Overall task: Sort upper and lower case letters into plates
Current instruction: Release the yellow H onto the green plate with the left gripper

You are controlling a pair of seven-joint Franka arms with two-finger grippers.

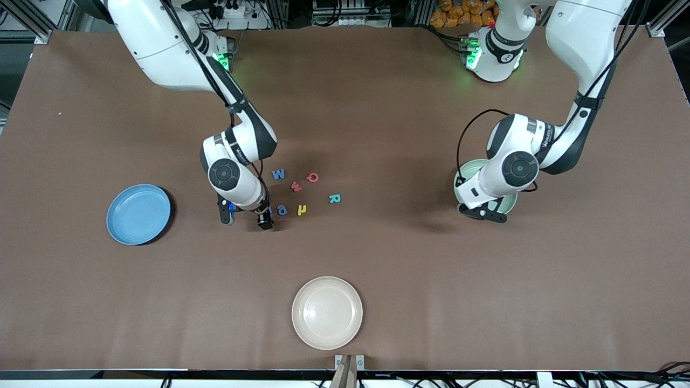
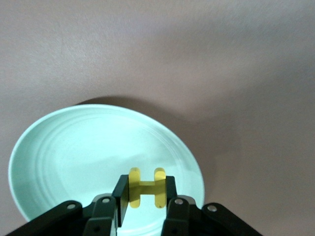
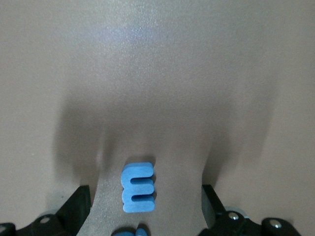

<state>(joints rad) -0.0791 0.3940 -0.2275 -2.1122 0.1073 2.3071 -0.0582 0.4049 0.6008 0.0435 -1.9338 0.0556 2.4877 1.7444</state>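
The left gripper (image 2: 142, 194) hangs over the mint green plate (image 2: 59, 147), fingers clamped on a small flat yellow H (image 2: 146, 188); best to part them low so it drops well inside the rim. The right gripper (image 3: 142, 206), fingers wide apart, straddles a chunky blue m (image 3: 138, 187) on the brown worktop (image 1: 377, 108) and should close squarely across it for the blue plate (image 1: 138, 214).

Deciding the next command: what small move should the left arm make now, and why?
Probably open the left gripper. Its jaws are shut on the yellow H over the mint green plate, so releasing should drop the capital in.
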